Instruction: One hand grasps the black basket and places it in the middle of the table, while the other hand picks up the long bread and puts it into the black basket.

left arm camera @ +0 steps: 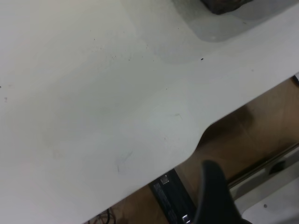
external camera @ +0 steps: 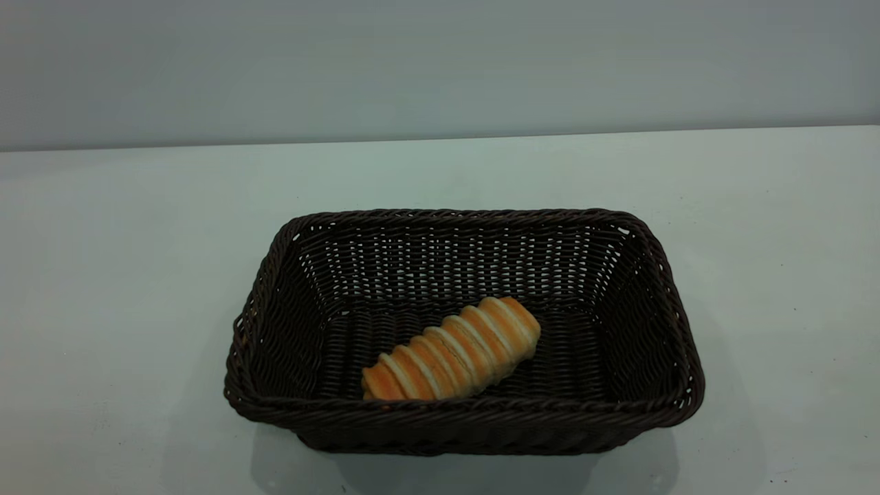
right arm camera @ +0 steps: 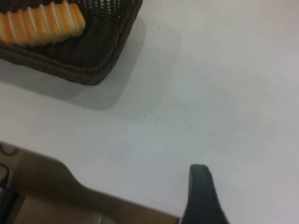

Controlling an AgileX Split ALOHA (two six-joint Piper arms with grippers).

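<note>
The black basket (external camera: 619,323) stands on the white table (external camera: 124,275), near the middle and towards the front edge. The long bread (external camera: 454,350) lies inside it on the basket floor, slanted, with one end against the front wall. Neither gripper shows in the exterior view. My left gripper (left arm camera: 212,191) hovers over the table's front edge, far from the basket, of which only a corner (left arm camera: 224,4) shows. My right gripper (right arm camera: 201,191) is above bare table beside the basket (right arm camera: 93,51), well apart from it. The bread (right arm camera: 42,23) shows in that view too.
The table's front edge (left arm camera: 187,154) has a curved notch, with brown floor (left arm camera: 243,135) and a dark device (left arm camera: 170,200) below it. A few tiny dark specks (right arm camera: 154,120) mark the tabletop. A grey wall (external camera: 440,62) rises behind the table.
</note>
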